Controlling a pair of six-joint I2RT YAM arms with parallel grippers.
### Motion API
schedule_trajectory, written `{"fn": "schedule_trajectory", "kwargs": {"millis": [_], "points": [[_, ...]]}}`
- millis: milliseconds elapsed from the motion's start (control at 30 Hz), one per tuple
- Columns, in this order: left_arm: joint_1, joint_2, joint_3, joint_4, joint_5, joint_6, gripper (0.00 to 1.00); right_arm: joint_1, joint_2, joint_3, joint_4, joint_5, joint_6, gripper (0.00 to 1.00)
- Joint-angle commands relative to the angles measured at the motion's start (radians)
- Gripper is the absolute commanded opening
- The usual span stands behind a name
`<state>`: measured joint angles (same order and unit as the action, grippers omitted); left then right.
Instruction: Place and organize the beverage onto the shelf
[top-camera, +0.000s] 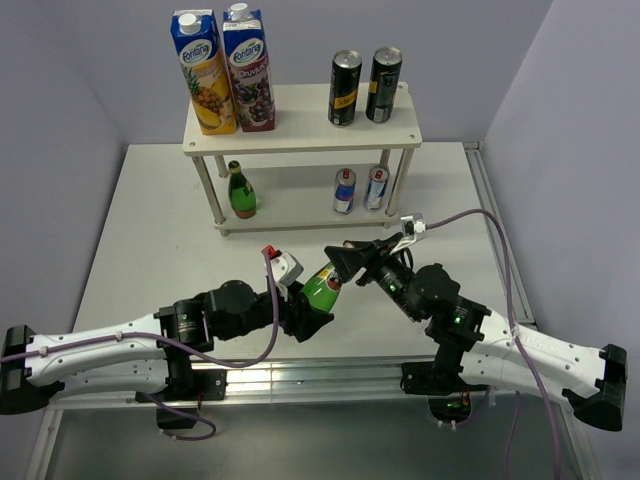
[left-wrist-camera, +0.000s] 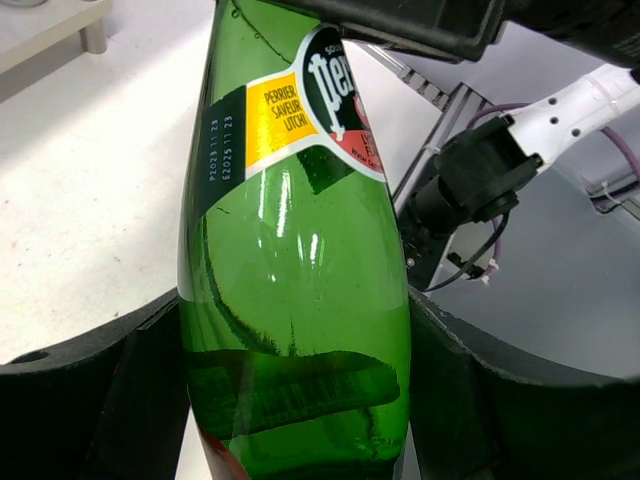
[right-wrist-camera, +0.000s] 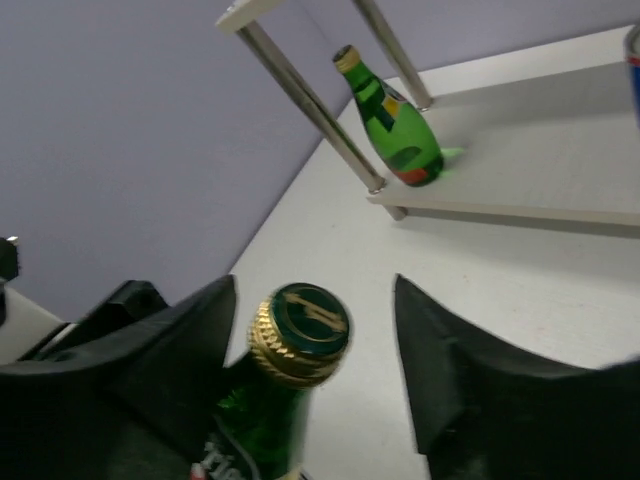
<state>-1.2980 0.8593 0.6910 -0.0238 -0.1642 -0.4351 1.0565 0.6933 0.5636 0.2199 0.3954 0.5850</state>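
Observation:
My left gripper is shut on the lower body of a green glass bottle and holds it tilted above the table in front of the shelf. In the left wrist view the bottle fills the space between my left gripper's black fingers. My right gripper is open around the bottle's neck. In the right wrist view the gold cap sits between its spread fingers, close to the left one. A second green bottle stands on the lower tier at the left.
Two silver-blue cans stand on the lower tier at the right. Two black-and-yellow cans and two juice cartons stand on the top tier. The table's metal rail runs along the right.

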Motion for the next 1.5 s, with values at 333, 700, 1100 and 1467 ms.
{"fn": "schedule_trajectory", "kwargs": {"millis": [333,700,1100,1467], "points": [[0.031,0.004,0.018,0.329,-0.009,0.010,0.00,-0.009,0.041,0.044,0.050,-0.010,0.024,0.00],[0.039,0.089,0.041,0.257,-0.156,0.029,0.82,-0.007,0.083,0.110,-0.007,0.028,-0.063,0.00],[0.039,0.080,-0.007,0.199,-0.322,0.024,0.98,-0.015,0.250,0.264,-0.021,0.046,-0.183,0.00],[0.029,-0.089,-0.008,-0.177,-0.769,-0.184,0.99,-0.050,0.601,0.596,-0.037,0.095,-0.359,0.00]]}}
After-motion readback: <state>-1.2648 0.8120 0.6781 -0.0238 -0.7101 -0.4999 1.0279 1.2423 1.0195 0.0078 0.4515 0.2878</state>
